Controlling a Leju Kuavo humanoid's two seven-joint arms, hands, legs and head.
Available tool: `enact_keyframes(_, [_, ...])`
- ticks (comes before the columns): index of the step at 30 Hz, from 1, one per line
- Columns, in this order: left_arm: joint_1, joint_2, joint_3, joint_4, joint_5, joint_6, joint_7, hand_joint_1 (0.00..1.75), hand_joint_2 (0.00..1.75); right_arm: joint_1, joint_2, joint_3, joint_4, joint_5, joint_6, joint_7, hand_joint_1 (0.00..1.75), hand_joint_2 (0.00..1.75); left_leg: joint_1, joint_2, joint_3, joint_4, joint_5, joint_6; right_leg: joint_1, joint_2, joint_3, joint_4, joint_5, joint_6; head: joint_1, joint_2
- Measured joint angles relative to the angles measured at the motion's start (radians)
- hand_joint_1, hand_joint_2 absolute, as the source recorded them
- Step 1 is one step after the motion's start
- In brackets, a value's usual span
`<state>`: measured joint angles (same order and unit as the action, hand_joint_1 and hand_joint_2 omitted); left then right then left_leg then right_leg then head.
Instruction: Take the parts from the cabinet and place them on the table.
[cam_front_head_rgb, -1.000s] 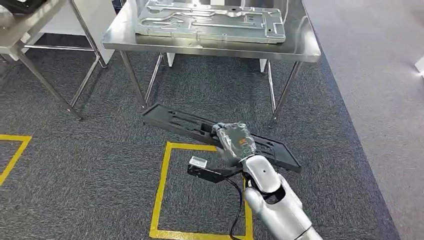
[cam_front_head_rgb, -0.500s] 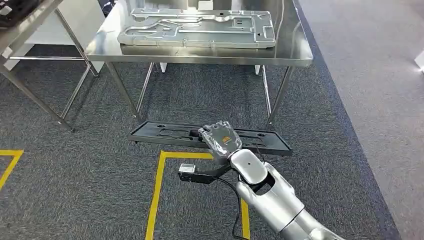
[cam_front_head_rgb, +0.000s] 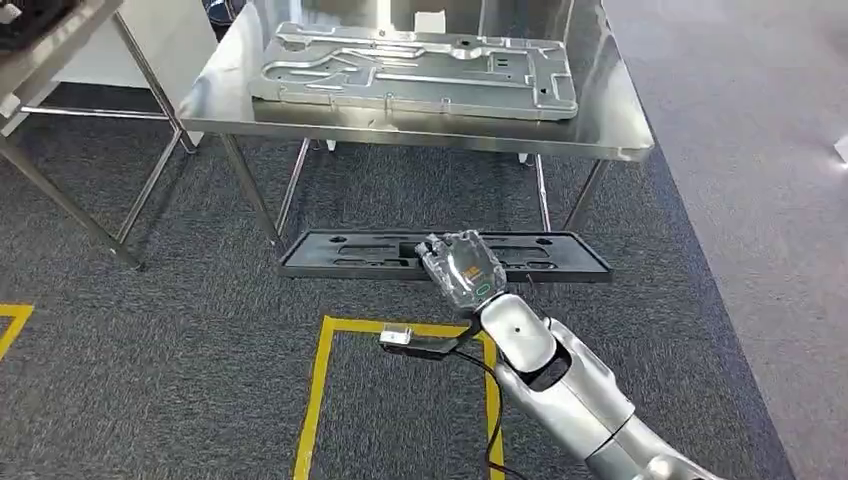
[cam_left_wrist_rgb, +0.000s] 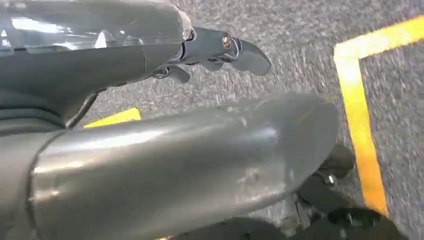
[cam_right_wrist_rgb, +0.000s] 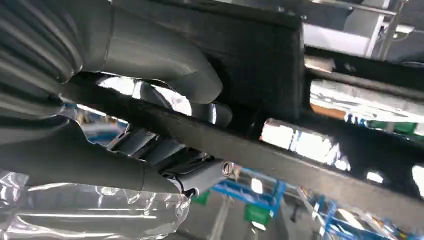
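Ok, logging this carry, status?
Right hand grips black part, level, short of table. Left hand holds nothing. Silver plate already takes up much of tabletop.

Bright even light, blurred wrist views

the table (cam_front_head_rgb: 420, 125) was seen as polished, mirror-like metal, the plate (cam_front_head_rgb: 420, 68) on it as duller cast metal. the long black part (cam_front_head_rgb: 340, 255) looked like matt plastic. the right hand (cam_front_head_rgb: 462, 268) was wrapped in glossy clear film. the carpet (cam_front_head_rgb: 150, 350) appeared rough and grey.
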<state>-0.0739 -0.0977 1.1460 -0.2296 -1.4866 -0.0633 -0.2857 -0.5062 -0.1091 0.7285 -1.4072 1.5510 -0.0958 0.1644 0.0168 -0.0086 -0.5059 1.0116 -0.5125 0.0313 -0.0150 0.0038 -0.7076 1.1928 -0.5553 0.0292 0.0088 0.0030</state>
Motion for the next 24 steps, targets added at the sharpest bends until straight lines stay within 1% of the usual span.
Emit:
enact_keyframes(1, [-0.001,-0.001,0.0,0.0,0.0,-0.002,0.0,0.0,0.0,0.0,0.0,0.005,0.0,0.004,0.0,-0.001,1.75,1.75,0.0,0.001,0.018,-0.001,-0.014,-0.004,0.0,-0.002,0.02,-0.082,0.076,-0.004,0.0,0.0])
enact_keyframes(2, [0.001,-0.001,0.0,0.001,0.0,-0.002,0.0,0.0,0.0,0.001,0.0,0.01,0.0,0.006,-0.002,-0.001,1.75,1.75,-0.001,0.001,0.019,-0.004,-0.027,-0.008,0.002,-0.008,0.027,-0.158,0.179,-0.009,0.002,0.0])
enact_keyframes(3, [-0.003,-0.001,0.0,0.002,0.0,-0.003,0.0,0.0,0.0,-0.003,0.0,0.014,0.001,0.008,-0.004,0.001,1.75,1.75,-0.004,-0.002,0.031,-0.002,-0.036,-0.015,0.011,-0.008,0.024,-0.16,0.152,-0.012,-0.001,0.0])
enact_keyframes(4, [-0.009,-0.001,0.0,0.002,0.0,-0.003,0.0,0.0,0.0,-0.003,0.0,0.02,0.0,0.011,-0.006,0.002,1.75,1.75,-0.004,0.0,0.029,-0.009,-0.043,-0.023,0.013,-0.006,0.028,-0.161,0.148,-0.021,-0.003,0.0])
enact_keyframes(5, [-0.007,-0.001,0.0,0.002,0.0,-0.003,0.0,0.0,0.0,-0.004,-0.001,0.025,-0.002,0.014,-0.006,0.006,1.75,1.75,-0.004,0.0,0.049,-0.009,-0.035,-0.03,0.012,-0.003,0.031,-0.168,0.155,-0.027,-0.001,0.0])
enact_keyframes(6, [-0.006,-0.001,0.0,0.002,-0.001,-0.003,0.001,0.0,0.0,-0.006,-0.001,0.032,-0.001,0.016,-0.005,0.009,1.75,1.75,-0.006,0.0,0.048,-0.005,-0.027,-0.036,0.01,-0.003,0.041,-0.172,0.146,-0.035,-0.002,0.0])
enact_keyframes(7, [-0.007,0.0,0.0,0.002,-0.001,-0.003,0.002,0.0,0.0,-0.012,0.0,0.038,-0.002,0.018,-0.005,0.009,1.75,1.75,-0.004,0.0,0.049,0.002,-0.033,-0.039,0.005,-0.002,0.059,-0.177,0.143,-0.043,-0.003,0.0])
enact_keyframes(8, [-0.009,0.001,0.0,0.002,-0.002,-0.003,0.002,0.0,0.0,-0.019,0.002,0.044,-0.002,0.018,-0.003,0.007,1.75,1.75,-0.003,0.002,0.032,0.05,-0.024,-0.041,0.005,-0.001,0.073,-0.18,0.138,-0.048,-0.002,0.0])
enact_keyframes(9, [-0.013,0.001,0.0,0.002,-0.002,-0.003,0.003,0.0,0.0,-0.027,0.003,0.05,0.001,0.019,0.0,0.006,1.75,1.75,-0.003,0.002,-0.012,0.127,-0.021,-0.042,0.005,-0.001,0.084,-0.181,0.127,-0.053,-0.008,0.0])
enact_keyframes(10, [-0.015,0.001,0.0,0.002,-0.002,-0.003,0.003,0.0,0.0,-0.033,0.006,0.057,0.005,0.019,0.003,0.002,1.75,1.75,-0.003,0.002,-0.068,0.209,-0.042,-0.047,0.005,-0.001,0.096,-0.181,0.116,-0.056,-0.008,0.0])
enact_keyframes(11, [-0.015,0.001,0.0,0.003,-0.002,-0.005,0.003,0.0,0.0,-0.034,0.009,0.062,0.008,0.019,0.005,0.0,1.75,1.75,-0.003,0.002,-0.115,0.266,-0.083,-0.048,0.006,-0.001,0.108,-0.181,0.104,-0.057,-0.007,0.0])
enact_keyframes(12, [-0.013,0.001,0.0,0.003,-0.003,-0.005,0.004,0.0,0.0,-0.033,0.011,0.067,0.012,0.019,0.006,-0.002,1.75,1.75,-0.003,0.002,-0.151,0.297,-0.127,-0.048,0.008,0.0,0.122,-0.181,0.092,-0.059,-0.007,0.0])
enact_keyframes(13, [-0.009,0.001,0.0,0.003,-0.003,-0.005,0.004,0.0,0.0,-0.033,0.013,0.073,0.017,0.019,0.011,-0.007,1.75,1.75,-0.003,0.002,-0.176,0.295,-0.159,-0.048,0.009,0.002,0.142,-0.181,0.077,-0.059,-0.007,0.0])
enact_keyframes(14, [-0.007,0.001,0.0,0.003,-0.003,-0.005,0.005,0.0,0.0,-0.034,0.015,0.076,0.022,0.019,0.012,-0.007,1.75,1.75,-0.003,0.002,-0.183,0.262,-0.154,-0.046,0.01,0.003,0.161,-0.181,0.063,-0.058,-0.008,0.0])
enact_keyframes(15, [-0.006,0.001,0.0,0.003,-0.003,-0.005,0.005,0.0,0.0,-0.036,0.017,0.077,0.026,0.019,0.013,-0.007,1.75,1.75,-0.003,0.002,-0.181,0.207,-0.126,-0.043,0.011,0.004,0.181,-0.181,0.048,-0.057,-0.008,0.0])
enact_keyframes(16, [-0.006,0.001,0.0,0.003,-0.003,-0.005,0.005,0.0,0.0,-0.039,0.018,0.077,0.03,0.019,0.014,-0.007,1.75,1.75,-0.004,0.002,-0.175,0.139,-0.06,-0.037,0.012,0.004,0.201,-0.181,0.033,-0.054,-0.008,0.0])
enact_keyframes(17, [-0.004,0.002,0.0,0.003,-0.003,-0.005,0.005,0.0,0.0,-0.043,0.02,0.077,0.034,0.018,0.014,-0.008,1.75,1.75,-0.006,0.003,-0.171,0.06,0.062,-0.028,0.012,0.002,0.213,-0.181,0.017,-0.051,-0.007,0.0])
enact_keyframes(18, [-0.002,0.002,0.0,0.003,-0.003,-0.005,0.005,0.0,0.0,-0.044,0.019,0.078,0.036,0.019,0.014,-0.008,1.75,1.75,-0.008,0.003,-0.173,0.042,0.113,-0.024,0.013,0.002,0.216,-0.181,0.012,-0.05,-0.007,0.0])
enact_keyframes(20, [-0.002,0.002,0.0,0.003,-0.003,-0.005,0.005,0.0,0.0,-0.044,0.019,0.078,0.036,0.019,0.014,-0.008,1.75,1.75,-0.008,0.003,-0.173,0.042,0.113,-0.024,0.013,0.002,0.216,-0.181,0.012,-0.05,-0.007,0.0])
enact_keyframes(22, [0.0,0.003,0.0,0.003,-0.003,-0.005,0.005,0.0,0.0,-0.046,0.019,0.078,0.037,0.018,0.014,-0.008,1.75,1.75,-0.011,0.002,-0.174,0.039,0.132,-0.024,0.014,0.004,0.222,-0.176,0.009,-0.049,-0.006,0.0])
enact_keyframes(23, [-0.001,0.003,0.0,0.003,-0.003,-0.006,0.005,0.0,0.0,-0.051,0.024,0.084,0.04,0.018,0.015,-0.008,1.75,1.75,-0.017,0.002,-0.163,0.047,0.107,-0.019,0.015,0.01,0.228,-0.177,-0.009,-0.034,-0.006,0.0])
enact_keyframes(24, [-0.007,0.002,0.0,0.004,-0.003,-0.006,0.006,0.0,0.0,-0.06,0.03,0.084,0.039,0.018,0.015,-0.01,1.75,1.75,-0.01,0.001,-0.125,0.023,0.098,0.0,0.011,0.007,0.199,-0.09,0.026,-0.01,-0.004,0.0])
